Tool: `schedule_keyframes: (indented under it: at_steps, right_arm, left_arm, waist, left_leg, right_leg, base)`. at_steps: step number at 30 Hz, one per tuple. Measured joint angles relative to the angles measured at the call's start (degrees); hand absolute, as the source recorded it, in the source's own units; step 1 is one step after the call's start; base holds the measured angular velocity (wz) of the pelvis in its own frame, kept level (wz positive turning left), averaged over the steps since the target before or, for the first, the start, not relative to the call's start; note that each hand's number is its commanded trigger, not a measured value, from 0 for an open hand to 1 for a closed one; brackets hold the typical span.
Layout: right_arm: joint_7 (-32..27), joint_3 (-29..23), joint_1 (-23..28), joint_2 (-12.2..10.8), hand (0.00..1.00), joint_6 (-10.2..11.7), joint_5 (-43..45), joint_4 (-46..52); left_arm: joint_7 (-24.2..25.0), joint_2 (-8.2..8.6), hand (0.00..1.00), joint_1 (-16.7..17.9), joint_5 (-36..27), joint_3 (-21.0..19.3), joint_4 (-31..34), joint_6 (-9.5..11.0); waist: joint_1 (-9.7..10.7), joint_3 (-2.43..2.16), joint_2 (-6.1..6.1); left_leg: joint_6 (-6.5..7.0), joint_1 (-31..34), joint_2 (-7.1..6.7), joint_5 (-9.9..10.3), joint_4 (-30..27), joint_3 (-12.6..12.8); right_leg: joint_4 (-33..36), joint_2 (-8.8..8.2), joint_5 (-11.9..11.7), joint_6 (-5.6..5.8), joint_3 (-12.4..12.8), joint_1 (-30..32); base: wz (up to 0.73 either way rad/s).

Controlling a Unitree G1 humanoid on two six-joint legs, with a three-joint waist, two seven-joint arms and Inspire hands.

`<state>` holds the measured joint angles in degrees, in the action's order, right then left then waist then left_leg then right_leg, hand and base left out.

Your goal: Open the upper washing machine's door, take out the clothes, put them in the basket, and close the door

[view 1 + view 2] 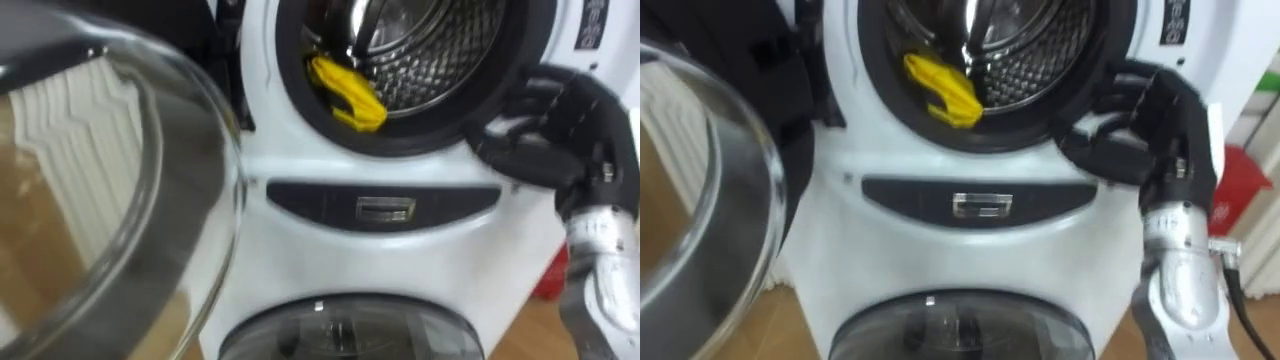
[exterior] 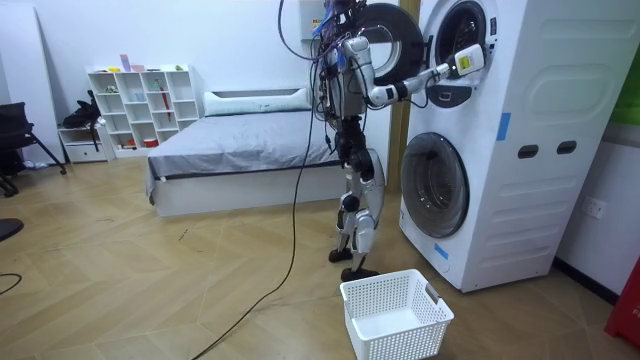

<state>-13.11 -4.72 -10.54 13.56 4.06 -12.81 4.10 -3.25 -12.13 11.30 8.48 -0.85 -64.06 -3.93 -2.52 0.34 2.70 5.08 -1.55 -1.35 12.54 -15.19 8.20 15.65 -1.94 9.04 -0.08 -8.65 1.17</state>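
A yellow cloth (image 1: 345, 92) hangs over the lower left of the rim of the upper washing machine's drum (image 1: 420, 50), whose round opening stands uncovered. My right hand (image 1: 560, 120), black, is at the lower right of that opening, right of the cloth and apart from it. Its fingers are relaxed and spread, pointing left at the dark door seal, and hold nothing. In the room view I stand upright facing the stacked machines (image 2: 520, 140), with my right arm stretched out to the upper opening.
The upper machine's glass door (image 1: 100, 180) is swung open at my left, close to my head. Below is a grey panel with a small handle (image 1: 385, 209) and the lower machine's shut round door (image 1: 350, 330). A white laundry basket (image 2: 395, 315) stands on the floor beside my feet.
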Motion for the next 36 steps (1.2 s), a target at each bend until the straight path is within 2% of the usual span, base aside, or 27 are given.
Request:
schedule_keyframes:
  at_steps: [3, 9, 15, 18, 22, 26, 30, 32, 36]
  right_arm:
    - [-0.03, 1.25, 0.0, -0.41, 0.0, -0.48, 0.06, 1.54]
    - [1.04, 3.81, 0.07, -0.38, 0.0, -0.52, -0.85, 3.27]
    - [5.4, 6.54, 3.68, -0.52, 0.0, -0.67, -0.57, 10.06]
    - [7.59, 7.87, 5.8, -0.4, 0.0, -0.7, -0.55, 13.25]
    - [11.53, 9.26, 6.81, -0.32, 0.0, -0.69, -0.56, 14.98]
    - [15.74, 11.76, 9.39, -0.34, 0.0, 0.03, -3.5, 16.65]
    - [20.61, 15.92, 9.64, -0.37, 0.0, -0.04, -5.26, 16.98]
    - [24.03, 18.74, 9.63, -0.55, 0.0, -0.1, -5.87, 17.17]
    - [28.95, 20.89, 9.58, -0.92, 0.0, -0.44, -5.9, 17.55]
  left_arm:
    - [0.14, 0.28, 0.0, 1.66, 0.05, 0.02, -0.29, -1.19]
    - [1.17, 0.61, 0.0, 2.15, 0.11, 0.11, -0.2, -1.04]
    - [1.11, 1.72, 0.0, 1.46, 0.18, -0.04, -0.05, -0.66]
    - [0.95, 1.71, 0.0, 1.31, 0.12, 0.03, -0.03, -0.19]
    - [0.95, 1.93, 0.0, 1.33, 0.01, 0.59, -0.07, 0.72]
    - [-0.07, 2.02, 0.0, 1.71, -0.41, 2.37, -0.13, 1.6]
    - [-0.16, 2.03, 0.0, 1.51, -0.55, 3.05, -0.23, 1.67]
    - [-0.03, 2.02, 0.0, 1.27, -0.57, 3.45, -0.33, 1.75]
    - [0.02, 1.98, 0.0, 0.68, -0.53, 3.45, -0.74, 1.8]
  waist:
    - [-0.88, -0.02, -0.03]
    - [-0.89, -0.09, 0.02]
    - [-0.87, -0.24, -0.12]
    - [-0.79, -0.38, -0.23]
    - [-0.7, -0.89, -0.65]
    - [-0.71, -0.93, -1.01]
    - [-1.16, -0.72, -1.36]
    - [-1.93, -0.75, -1.32]
    - [-3.11, -1.0, -0.92]
  left_leg:
    - [-0.68, 0.01, 0.72, -0.36, 0.45, 0.85]
    - [-2.26, -0.09, 1.91, -1.25, 1.31, 0.74]
    - [-3.84, 0.09, 3.1, -1.62, 1.92, 0.74]
    - [-4.48, 0.11, 3.63, -1.56, 2.03, 0.71]
    - [-5.16, -0.31, 3.82, -1.53, 2.48, 0.73]
    - [-5.5, -1.86, 3.93, -1.56, 3.47, 0.72]
    - [-5.67, -2.06, 3.95, -1.43, 3.52, 0.45]
    - [-5.67, -1.98, 3.9, -1.4, 3.8, 0.32]
    - [-5.65, -1.56, 3.61, -1.33, 3.91, -0.61]
  right_leg:
    - [-0.57, 0.5, -0.63, -0.57, -0.09, 0.31]
    - [-2.33, 1.84, -1.46, -2.15, -0.23, -0.13]
    - [-4.23, 3.29, -2.23, -3.98, -0.44, -0.99]
    - [-4.43, 3.79, -1.97, -4.57, -0.49, -1.04]
    - [-4.97, 4.38, -2.11, -5.58, -0.53, -1.45]
    - [-5.02, 4.55, -1.63, -5.89, -0.52, -2.53]
    - [-4.99, 4.61, -1.37, -5.87, -0.57, -2.83]
    - [-5.03, 4.6, -1.18, -5.8, -0.61, -2.75]
    - [-5.34, 4.55, -1.03, -5.67, -1.21, -2.87]
  base:
    - [-0.14]
    - [0.0]
    - [0.0]
    - [0.0]
    - [0.0]
    - [0.0]
    - [0.04]
    - [0.05]
    - [0.14]
